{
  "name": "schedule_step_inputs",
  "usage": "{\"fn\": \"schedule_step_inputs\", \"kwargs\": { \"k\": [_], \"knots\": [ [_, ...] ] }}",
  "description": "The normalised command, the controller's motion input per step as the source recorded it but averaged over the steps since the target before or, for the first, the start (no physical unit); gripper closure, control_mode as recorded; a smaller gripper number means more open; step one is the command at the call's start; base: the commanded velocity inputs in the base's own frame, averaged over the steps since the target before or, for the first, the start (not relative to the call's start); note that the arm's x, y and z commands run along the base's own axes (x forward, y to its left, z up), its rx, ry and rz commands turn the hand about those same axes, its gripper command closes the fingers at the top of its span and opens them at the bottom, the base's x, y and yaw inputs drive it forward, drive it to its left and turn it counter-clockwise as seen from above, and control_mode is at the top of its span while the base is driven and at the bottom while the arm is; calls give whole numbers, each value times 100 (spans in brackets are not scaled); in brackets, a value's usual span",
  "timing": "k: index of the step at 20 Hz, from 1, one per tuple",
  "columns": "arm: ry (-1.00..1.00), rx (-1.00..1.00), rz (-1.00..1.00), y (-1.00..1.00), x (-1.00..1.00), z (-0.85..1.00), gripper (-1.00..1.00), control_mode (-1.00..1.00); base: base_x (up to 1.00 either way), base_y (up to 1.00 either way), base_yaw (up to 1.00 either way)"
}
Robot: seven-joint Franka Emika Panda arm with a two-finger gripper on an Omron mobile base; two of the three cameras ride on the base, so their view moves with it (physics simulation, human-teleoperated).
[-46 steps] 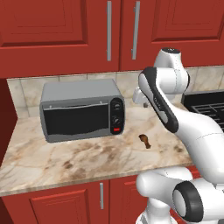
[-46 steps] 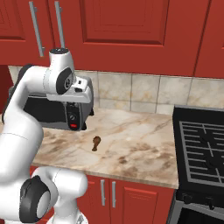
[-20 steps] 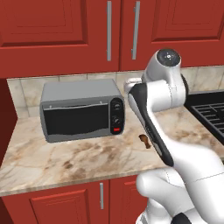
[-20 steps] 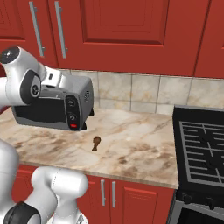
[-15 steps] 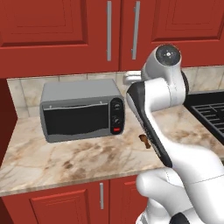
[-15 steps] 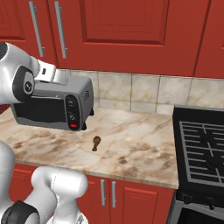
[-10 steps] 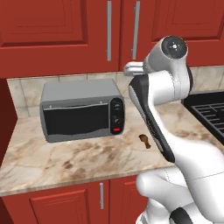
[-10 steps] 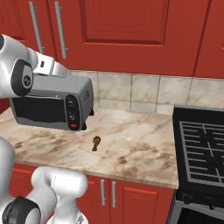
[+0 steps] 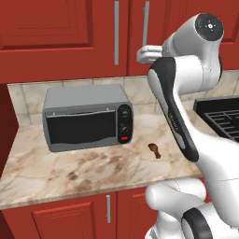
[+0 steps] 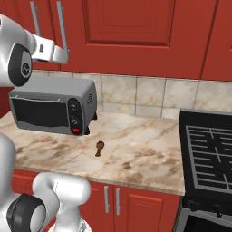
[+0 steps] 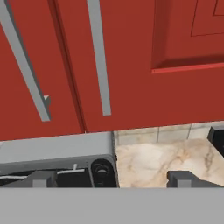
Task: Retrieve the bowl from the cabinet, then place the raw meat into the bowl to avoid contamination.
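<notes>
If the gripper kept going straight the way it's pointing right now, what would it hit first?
Most likely the red wall cabinet. The open gripper faces its closed doors, near the seam between the two long silver handles. The toaster oven sits below that line. Depth is hard to judge, so the exact contact spot is uncertain.

our arm [image 9: 186,88] is glossy white, built of thick rounded links with smooth, bulging shells. dark grey bands run along the sides of the links, and round dark caps close the joints; the cap at the topmost joint carries a small pale dot at its centre. the hand [image 11: 111,178] ends in two small, blocky, dark grey finger tips [image 11: 41,178]. we see no cables or screws on the shells.
</notes>
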Motion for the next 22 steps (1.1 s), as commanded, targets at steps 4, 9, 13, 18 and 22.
{"fn": "schedule_step_inputs", "kwargs": {
  "k": [4,9,13,18,22],
  "knots": [
    [-8,0,0,0,-1,37,-100,-100,0,0,0],
    [0,0,2,-10,24,3,-100,-100,0,0,0],
    [0,0,0,1,40,0,-100,-100,0,0,0],
    [0,-2,-2,16,36,-1,-100,-100,0,0,0],
    [0,0,-1,15,39,-10,-100,-100,0,0,0]
  ]
}}
